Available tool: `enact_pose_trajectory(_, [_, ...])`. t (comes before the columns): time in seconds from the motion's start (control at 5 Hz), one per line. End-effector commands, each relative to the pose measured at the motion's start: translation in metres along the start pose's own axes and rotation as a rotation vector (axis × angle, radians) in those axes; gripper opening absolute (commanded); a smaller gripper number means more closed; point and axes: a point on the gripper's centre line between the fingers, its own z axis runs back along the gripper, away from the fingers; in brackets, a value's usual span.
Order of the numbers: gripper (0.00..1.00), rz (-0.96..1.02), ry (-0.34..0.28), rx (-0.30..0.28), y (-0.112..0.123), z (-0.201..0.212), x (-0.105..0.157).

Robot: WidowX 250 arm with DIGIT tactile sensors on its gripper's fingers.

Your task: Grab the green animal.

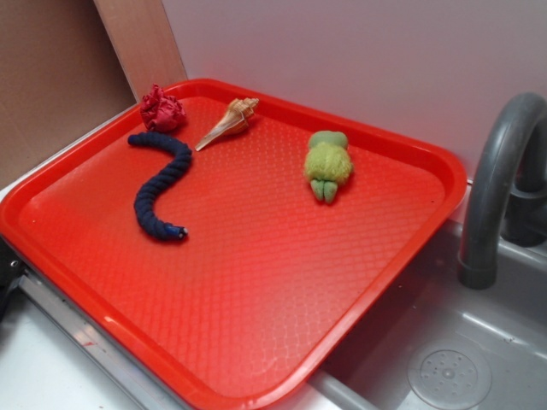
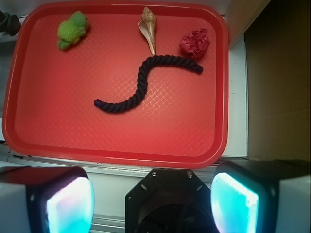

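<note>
Gripper [image 2: 151,194] hovering wide open above the red tray [image 2: 121,145], green animal [image 2: 72,30] lying near its far corner (untouched), blue rope [image 2: 141,87] curling mid-tray

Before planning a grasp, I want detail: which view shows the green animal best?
Exterior: the animal is larger, with head, fuzzy body and feet distinct. Wrist shows it smaller, from above, in the tray's corner.

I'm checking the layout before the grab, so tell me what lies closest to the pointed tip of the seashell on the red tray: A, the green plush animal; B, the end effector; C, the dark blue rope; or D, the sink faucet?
C: in the wrist view the seashell's narrow tip points down at the upper bend of the dark blue rope, almost touching it, while the green animal sits apart toward the tray's other side.
</note>
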Motion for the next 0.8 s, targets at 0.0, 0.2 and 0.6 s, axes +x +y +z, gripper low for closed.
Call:
enact_pose_trajectory(0.0, [1.00,0.000,0.000,0.000,0.000,0.000,0.000])
enact_pose_trajectory(0.2, [1.00,0.093,-0.028,-0.077,-0.026,0.000,0.026])
enact_pose_trajectory(0.6, [1.00,0.387,-0.041,-0.066,-0.066,-0.045,0.097])
